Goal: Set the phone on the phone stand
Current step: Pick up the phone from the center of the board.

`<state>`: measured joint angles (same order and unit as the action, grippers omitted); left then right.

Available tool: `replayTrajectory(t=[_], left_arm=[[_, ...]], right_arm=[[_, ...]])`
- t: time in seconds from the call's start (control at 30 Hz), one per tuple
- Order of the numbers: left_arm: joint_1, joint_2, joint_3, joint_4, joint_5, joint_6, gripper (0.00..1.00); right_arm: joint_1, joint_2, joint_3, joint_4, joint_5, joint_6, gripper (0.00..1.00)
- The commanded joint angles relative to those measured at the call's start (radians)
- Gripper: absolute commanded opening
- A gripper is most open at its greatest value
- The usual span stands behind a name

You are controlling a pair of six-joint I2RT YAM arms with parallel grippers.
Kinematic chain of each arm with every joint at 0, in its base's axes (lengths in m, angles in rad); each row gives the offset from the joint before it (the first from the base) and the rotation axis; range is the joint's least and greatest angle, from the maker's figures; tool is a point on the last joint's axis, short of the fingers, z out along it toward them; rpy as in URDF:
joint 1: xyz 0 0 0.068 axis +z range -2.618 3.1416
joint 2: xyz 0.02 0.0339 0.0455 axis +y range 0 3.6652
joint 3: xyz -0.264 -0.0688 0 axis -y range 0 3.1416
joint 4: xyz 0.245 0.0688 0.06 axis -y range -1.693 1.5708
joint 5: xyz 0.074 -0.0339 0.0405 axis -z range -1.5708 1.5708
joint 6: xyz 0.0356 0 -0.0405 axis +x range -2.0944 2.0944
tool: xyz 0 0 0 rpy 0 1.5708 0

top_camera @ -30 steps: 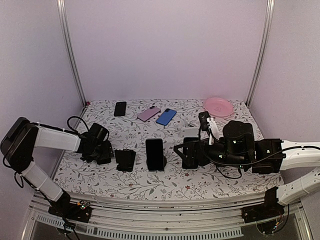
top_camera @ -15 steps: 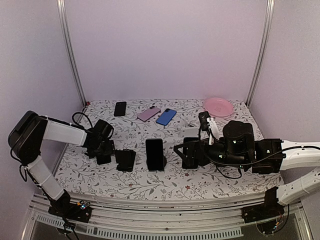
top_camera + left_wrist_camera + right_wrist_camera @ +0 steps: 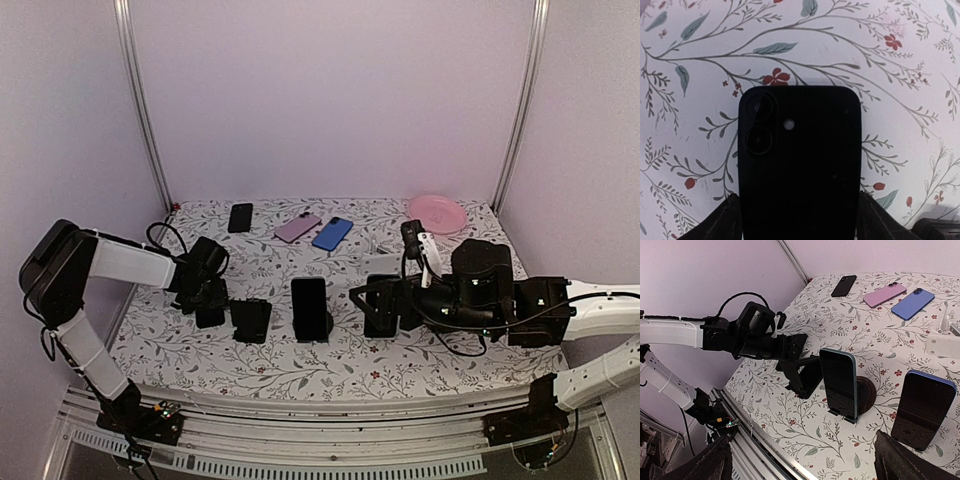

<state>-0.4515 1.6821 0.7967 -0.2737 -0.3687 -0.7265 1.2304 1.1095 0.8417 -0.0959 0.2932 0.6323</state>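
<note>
A black phone (image 3: 800, 165) lies back up on the flowered cloth, its camera end pointing away from my left wrist. My left gripper (image 3: 800, 222) is low over its near end, and both fingers (image 3: 722, 220) press against its long edges. Seen from above, this left gripper (image 3: 207, 305) sits just left of an empty black phone stand (image 3: 250, 320), which the right wrist view shows too (image 3: 807, 377). My right gripper (image 3: 805, 465) hangs open at centre right with nothing between its fingers.
One phone (image 3: 310, 308) leans upright on a round stand, and another (image 3: 922, 410) stands close in front of my right gripper. At the back lie a black phone (image 3: 240, 217), a pink phone (image 3: 297, 228), a blue phone (image 3: 332, 233) and a pink plate (image 3: 436, 213).
My left arm has reached forward and to the right, and its jaws have narrowed onto the black phone. The right arm has barely moved.
</note>
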Motion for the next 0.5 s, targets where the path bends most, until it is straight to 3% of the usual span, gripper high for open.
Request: replayTrajectory(t=[0.0,0.47], left_arm=[[-0.007,0.003,-0.046,-0.047,0.044,0.009,0.67],[-0.008,-0.238,-0.108,-0.040,-0.022,0.038,0.66]], right_arm=[[0.008,-0.016,-0.002,0.022,0.000,-0.003,0.99],[0.008,0.105,0.098,0.040,-0.019,-0.036,0.99]])
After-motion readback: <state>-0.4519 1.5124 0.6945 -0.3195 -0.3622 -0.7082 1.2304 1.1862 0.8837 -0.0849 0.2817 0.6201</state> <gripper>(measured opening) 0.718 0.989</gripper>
